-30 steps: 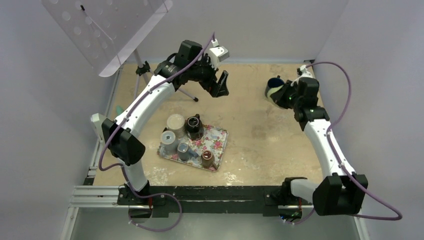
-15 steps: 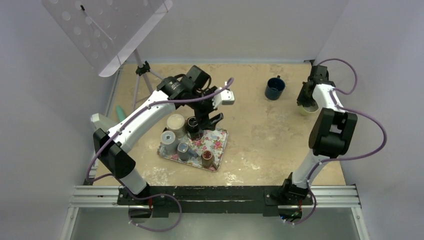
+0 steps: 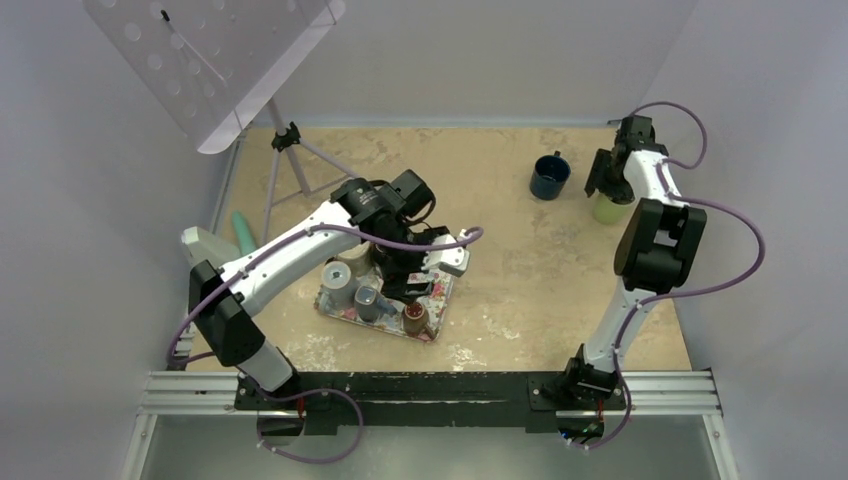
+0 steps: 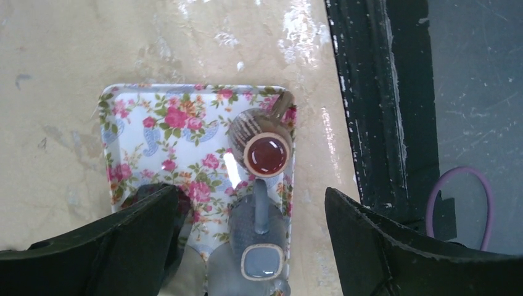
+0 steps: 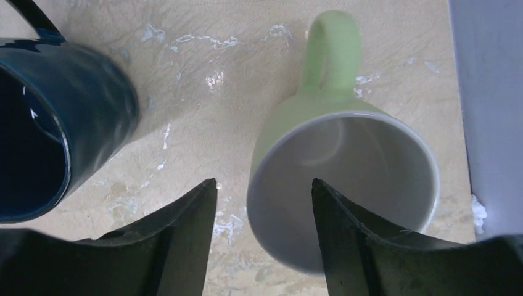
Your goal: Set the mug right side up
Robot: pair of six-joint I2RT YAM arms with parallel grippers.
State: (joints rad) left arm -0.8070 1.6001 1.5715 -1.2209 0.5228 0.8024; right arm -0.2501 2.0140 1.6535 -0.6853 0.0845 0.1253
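Green mug stands upright beside the blue mug; your right gripper straddles its rim, jaws parted, so lift straight off. Your left gripper hangs wide over the tray: centre on the inverted brown mug.

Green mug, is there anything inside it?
The green mug stands open side up, and the white inside that shows looks empty. The right fingers cover its near rim and part of the inside, so that bit can't be seen.
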